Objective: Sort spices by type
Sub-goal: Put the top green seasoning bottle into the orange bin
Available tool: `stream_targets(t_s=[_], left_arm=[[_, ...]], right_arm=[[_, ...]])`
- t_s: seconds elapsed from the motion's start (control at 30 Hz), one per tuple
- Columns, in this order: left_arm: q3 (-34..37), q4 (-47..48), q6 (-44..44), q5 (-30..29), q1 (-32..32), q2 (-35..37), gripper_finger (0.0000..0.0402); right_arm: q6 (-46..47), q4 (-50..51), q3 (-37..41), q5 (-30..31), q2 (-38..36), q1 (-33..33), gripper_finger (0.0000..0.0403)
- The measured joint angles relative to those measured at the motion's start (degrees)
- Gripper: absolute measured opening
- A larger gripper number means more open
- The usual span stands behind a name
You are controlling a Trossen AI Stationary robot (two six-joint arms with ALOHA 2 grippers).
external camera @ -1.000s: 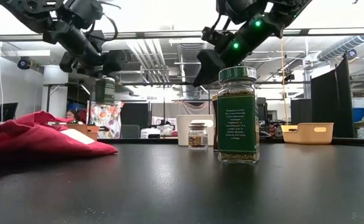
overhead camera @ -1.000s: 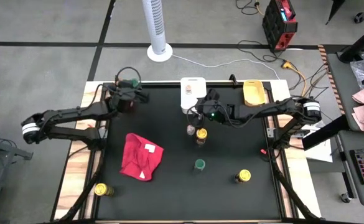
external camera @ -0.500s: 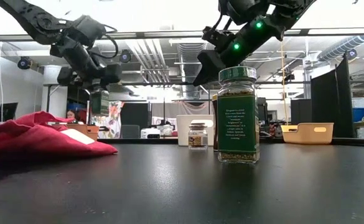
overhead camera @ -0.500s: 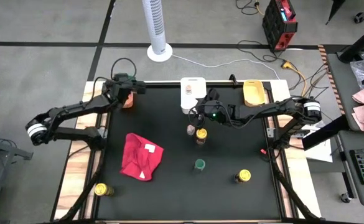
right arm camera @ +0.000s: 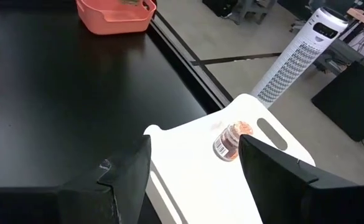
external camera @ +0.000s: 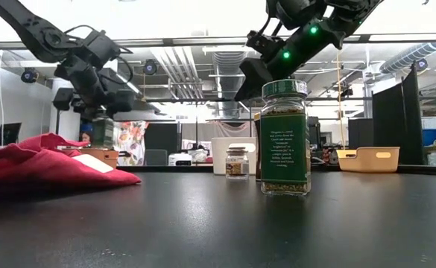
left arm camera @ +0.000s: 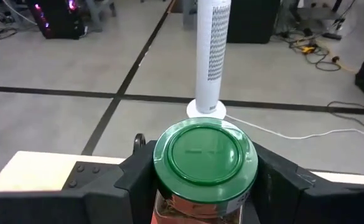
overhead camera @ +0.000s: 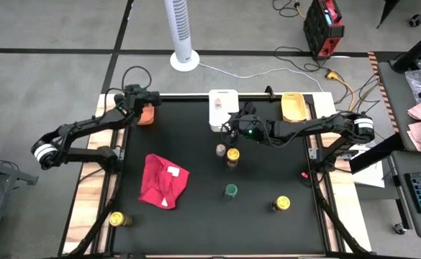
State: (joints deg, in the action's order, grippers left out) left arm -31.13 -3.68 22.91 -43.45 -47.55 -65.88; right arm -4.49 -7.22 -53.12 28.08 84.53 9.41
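My left end effector (left arm camera: 203, 186) has carried the green-lid jar (left arm camera: 205, 163) over the orange bin (overhead camera: 146, 114), ready to drop. My right end effector (right arm camera: 194, 171) is empty above the white bin (right arm camera: 275, 146).

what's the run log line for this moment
left gripper: holds green-lid jar over orange bin | right gripper: open, empty, above white bin
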Motion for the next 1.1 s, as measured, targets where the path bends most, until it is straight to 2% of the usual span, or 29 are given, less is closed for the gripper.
stream_targets(t_s=[0.33, 0.6, 1.1], left_arm=[[0.10, -2.31, -0.31, -0.51, -1.09, -2.25, 0.0184], [0.21, -1.88, 3.56, -1.28, -0.28, -6.16, 0.0184], [0.21, -3.69, 3.81, -2.63, -0.57, -9.46, 0.0184]], right_arm=[[-0.07, -0.31, 0.02, 0.02, 0.00, 0.00, 0.0239], [-1.34, 0.95, 0.31, 0.03, -1.11, -0.15, 0.0228], [0.66, -1.95, 12.00, -0.07, -18.48, -2.36, 0.0231]])
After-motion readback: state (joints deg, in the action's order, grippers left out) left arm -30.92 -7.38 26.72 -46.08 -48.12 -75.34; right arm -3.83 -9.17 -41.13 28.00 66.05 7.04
